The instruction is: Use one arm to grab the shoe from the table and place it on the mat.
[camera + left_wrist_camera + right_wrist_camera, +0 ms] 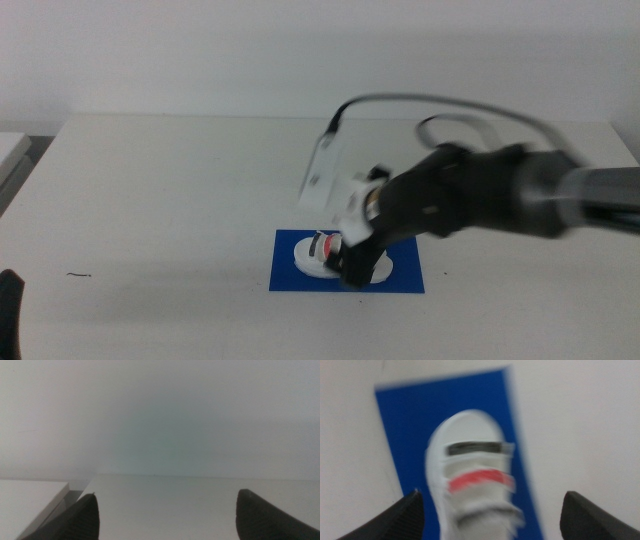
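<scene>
The white shoe (316, 252) with dark straps and one red strap lies on the dark blue mat (290, 276) at the table's front middle. The right arm comes in from the right, and its gripper (352, 266) hangs just over the shoe. In the right wrist view, which is blurred, the shoe (470, 445) rests on the mat (405, 425) between my right gripper's (492, 496) jaws, which stand wide apart and clear of it. My left gripper (8, 312) waits at the bottom left edge, and in its wrist view it (167, 502) is open and empty.
The white table (160, 190) has a small dark scratch mark (80, 274) at the front left. A white block (10, 150) stands beyond the table's left edge. A pale wall rises behind the table.
</scene>
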You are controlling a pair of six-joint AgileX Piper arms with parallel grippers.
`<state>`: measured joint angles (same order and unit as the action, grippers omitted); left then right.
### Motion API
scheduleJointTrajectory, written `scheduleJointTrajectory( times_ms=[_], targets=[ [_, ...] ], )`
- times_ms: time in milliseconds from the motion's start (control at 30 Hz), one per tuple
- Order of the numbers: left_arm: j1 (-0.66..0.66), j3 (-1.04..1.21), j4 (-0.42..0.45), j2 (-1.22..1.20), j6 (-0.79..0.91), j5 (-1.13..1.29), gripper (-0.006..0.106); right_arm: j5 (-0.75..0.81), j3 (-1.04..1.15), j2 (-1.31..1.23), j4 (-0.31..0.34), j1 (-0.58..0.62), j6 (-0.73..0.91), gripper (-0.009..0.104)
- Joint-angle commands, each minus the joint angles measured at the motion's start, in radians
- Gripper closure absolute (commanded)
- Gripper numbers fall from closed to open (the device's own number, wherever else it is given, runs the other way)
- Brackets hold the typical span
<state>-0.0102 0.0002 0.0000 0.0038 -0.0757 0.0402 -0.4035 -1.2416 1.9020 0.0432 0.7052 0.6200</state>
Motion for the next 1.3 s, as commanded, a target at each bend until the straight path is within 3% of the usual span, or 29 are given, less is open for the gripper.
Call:
scheduleJointTrajectory(
  times_ms=[0, 133, 267, 467, 667, 833, 1267],
  targets=[
    [0.0, 0.0, 0.0, -0.004, -0.001, -0.014, 0.007, 0.048, 0.079, -0.157, 0.006, -0.029, -0.103, 0.005],
    [0.0, 0.0, 0.0, -0.004, -0.001, -0.014, 0.007, 0.129, 0.331, -0.494, 0.013, -0.136, -0.357, 0.005],
    [0.0, 0.0, 0.0, -0.004, -0.001, -0.014, 0.007, 0.222, 0.628, -0.896, -0.01, -0.306, -0.51, 0.005],
    [0.0, 0.0, 0.0, -0.004, -0.001, -0.014, 0.007, 0.238, 0.932, -1.385, -0.013, -0.545, -0.534, 0.007],
    [0.0, 0.0, 0.0, -0.004, -0.001, -0.014, 0.007, 0.238, 1.098, -1.737, -0.029, -0.605, -0.534, 0.007],
    [0.0, 0.0, 0.0, -0.004, -0.001, -0.014, 0.007, 0.238, 1.2, -1.902, -0.032, -0.605, -0.539, 0.007],
    [0.0, 0.0, 0.0, -0.004, -0.001, -0.014, 0.007, 0.193, 1.242, -1.902, -0.032, -0.605, -0.54, 0.007]
  ],
)
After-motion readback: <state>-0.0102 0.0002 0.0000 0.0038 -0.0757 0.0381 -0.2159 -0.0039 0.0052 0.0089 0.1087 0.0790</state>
